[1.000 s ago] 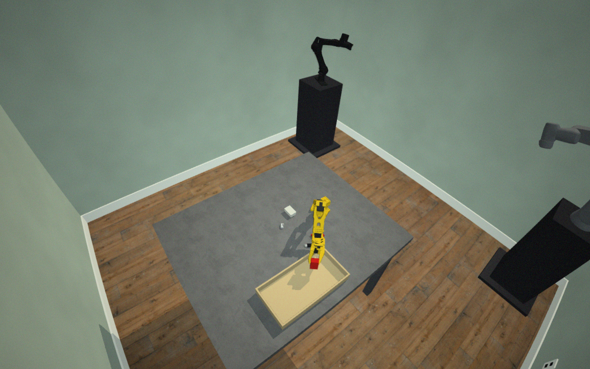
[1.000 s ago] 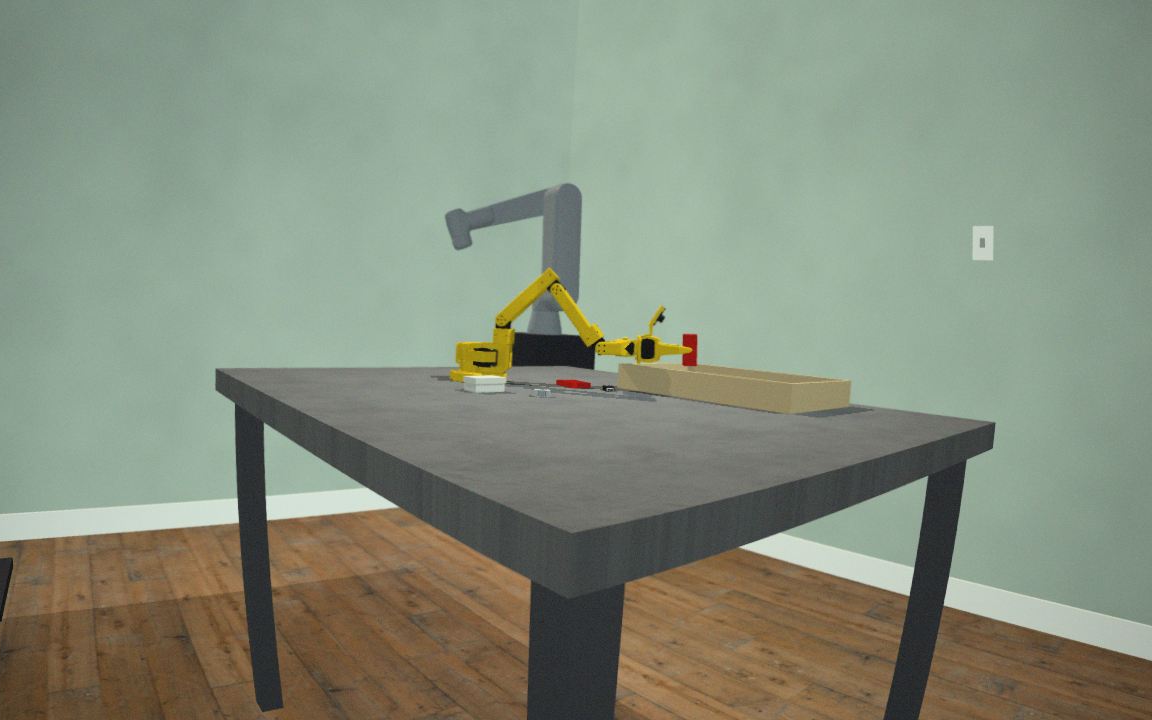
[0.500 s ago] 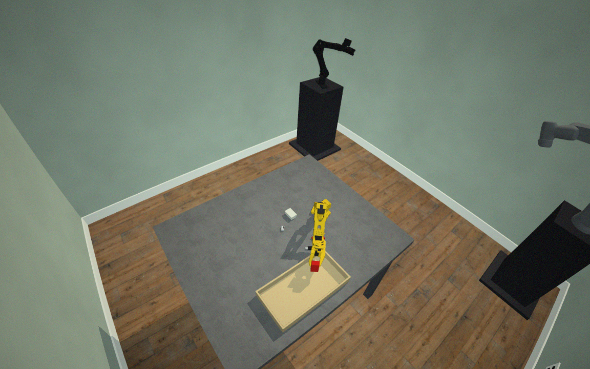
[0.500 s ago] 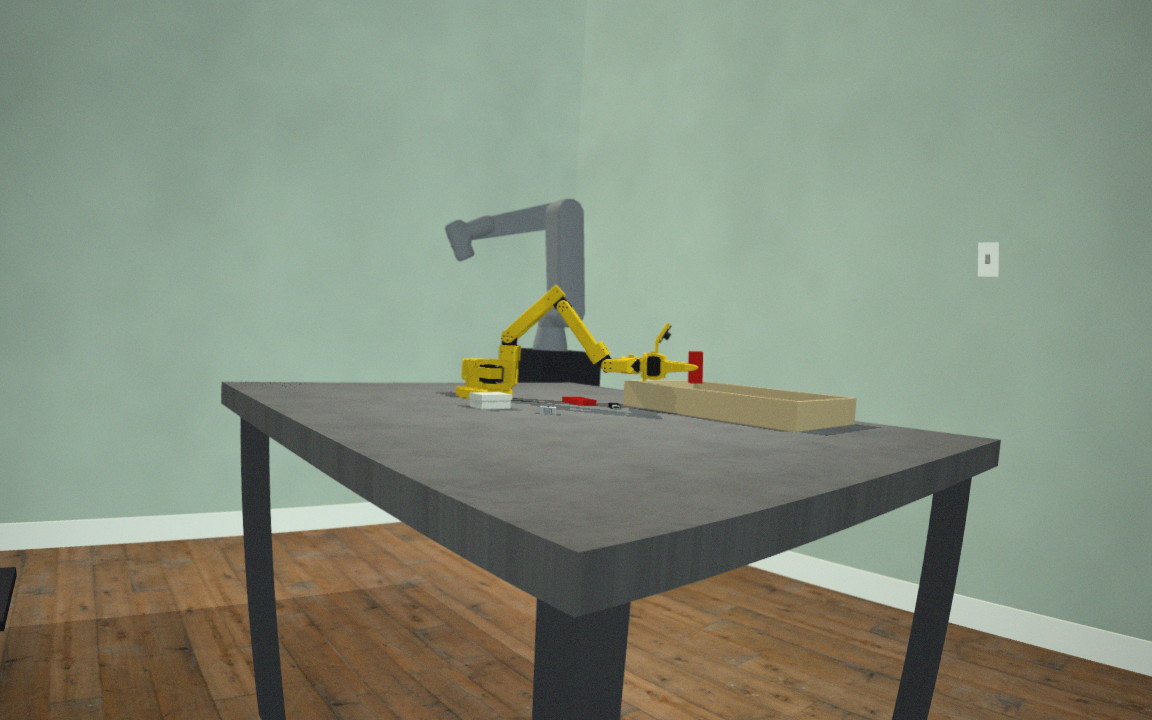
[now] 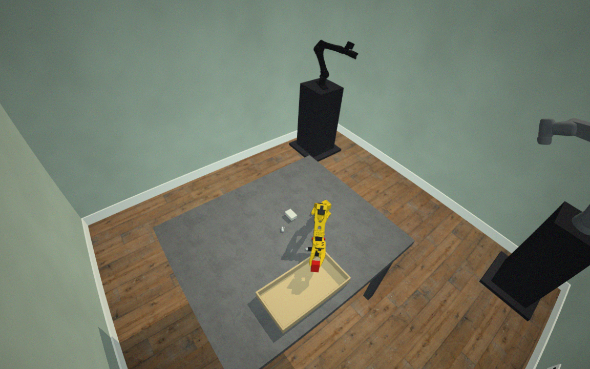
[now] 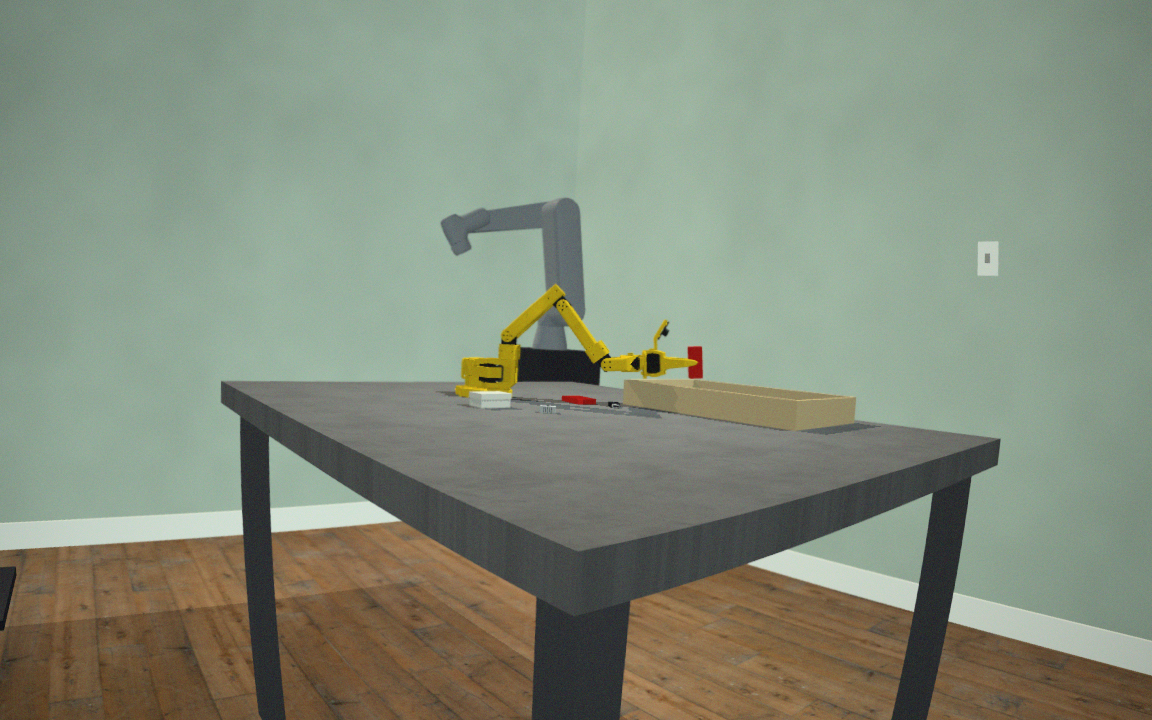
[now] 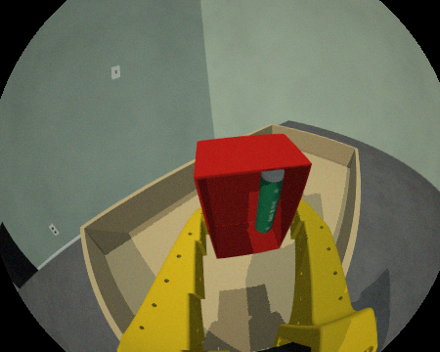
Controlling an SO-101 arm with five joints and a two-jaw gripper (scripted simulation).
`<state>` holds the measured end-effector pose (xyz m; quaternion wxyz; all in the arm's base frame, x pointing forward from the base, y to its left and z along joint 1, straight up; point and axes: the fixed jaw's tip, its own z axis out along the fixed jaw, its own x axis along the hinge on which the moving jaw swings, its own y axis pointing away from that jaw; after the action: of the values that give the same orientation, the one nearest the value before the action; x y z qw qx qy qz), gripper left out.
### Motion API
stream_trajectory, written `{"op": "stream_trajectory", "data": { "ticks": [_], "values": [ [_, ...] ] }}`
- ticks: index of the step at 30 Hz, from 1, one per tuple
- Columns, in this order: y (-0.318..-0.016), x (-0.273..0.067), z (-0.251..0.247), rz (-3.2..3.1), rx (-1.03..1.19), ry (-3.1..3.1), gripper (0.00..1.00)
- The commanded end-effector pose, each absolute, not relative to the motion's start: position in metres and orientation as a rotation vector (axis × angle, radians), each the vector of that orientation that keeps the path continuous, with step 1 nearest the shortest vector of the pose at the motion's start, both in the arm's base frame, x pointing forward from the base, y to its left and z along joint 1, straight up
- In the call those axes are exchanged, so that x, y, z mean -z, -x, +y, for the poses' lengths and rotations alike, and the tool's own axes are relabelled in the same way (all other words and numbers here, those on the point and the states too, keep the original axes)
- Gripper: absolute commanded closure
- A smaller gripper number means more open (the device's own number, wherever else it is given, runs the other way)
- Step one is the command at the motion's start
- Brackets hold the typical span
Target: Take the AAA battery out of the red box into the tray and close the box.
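My gripper is shut on the red box's base, with a finger at each side. The base stands on edge in the air above the near end of the tan tray. Its open side faces the wrist camera. The green AAA battery is inside the base, upright near its right wall, with its grey end up. The flat red lid lies on the table, mostly hidden under the arm in the top view. No battery shows in the tray.
A white box stands on the table beside the arm's base. A small pale object lies near it. A small black object lies near the tray. The tray has raised walls all round.
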<state>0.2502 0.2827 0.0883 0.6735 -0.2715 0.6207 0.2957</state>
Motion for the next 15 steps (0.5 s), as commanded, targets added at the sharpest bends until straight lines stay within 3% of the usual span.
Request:
{"op": "stream_trajectory", "data": {
  "ticks": [1, 15],
  "values": [
    [-0.2535, -0.1075, 0.2830, 1.323, -0.672, 0.579, 0.79],
    [-0.2534, -0.1099, 0.2829, 1.309, -0.675, 0.574, 0.79]
  ]
}}
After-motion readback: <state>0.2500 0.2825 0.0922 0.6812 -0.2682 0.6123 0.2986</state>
